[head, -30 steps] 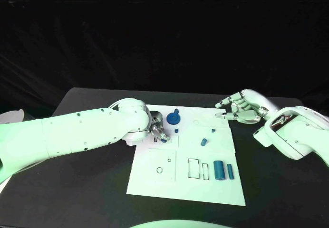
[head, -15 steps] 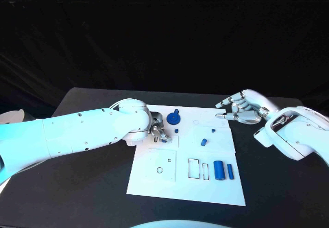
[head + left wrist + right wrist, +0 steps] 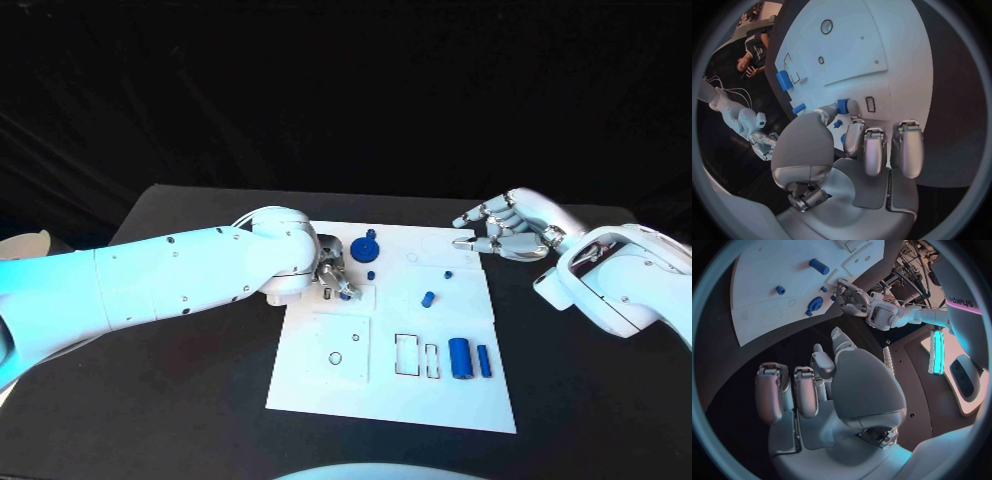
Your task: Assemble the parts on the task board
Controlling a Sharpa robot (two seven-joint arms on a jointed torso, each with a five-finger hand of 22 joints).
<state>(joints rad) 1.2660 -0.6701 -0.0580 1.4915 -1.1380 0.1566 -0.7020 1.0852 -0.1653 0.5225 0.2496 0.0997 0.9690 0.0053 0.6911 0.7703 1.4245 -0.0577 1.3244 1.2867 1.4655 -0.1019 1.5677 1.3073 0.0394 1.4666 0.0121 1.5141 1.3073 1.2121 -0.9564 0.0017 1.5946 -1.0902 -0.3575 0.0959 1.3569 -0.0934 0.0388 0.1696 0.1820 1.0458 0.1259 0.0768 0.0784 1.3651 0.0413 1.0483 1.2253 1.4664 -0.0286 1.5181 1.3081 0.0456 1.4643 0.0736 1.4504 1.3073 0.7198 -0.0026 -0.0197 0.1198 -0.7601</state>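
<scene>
We pinch a small blue plastic peg [image 3: 842, 105] in our left robot hand [image 3: 330, 272] over the flat white task board [image 3: 462, 400] to fit it, while our right robot hand [image 3: 505, 228] waits beside, holding nothing, fingers apart.

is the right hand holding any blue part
No, the right hand hovers at the task board's far right corner with its fingers apart and nothing between them.
</scene>
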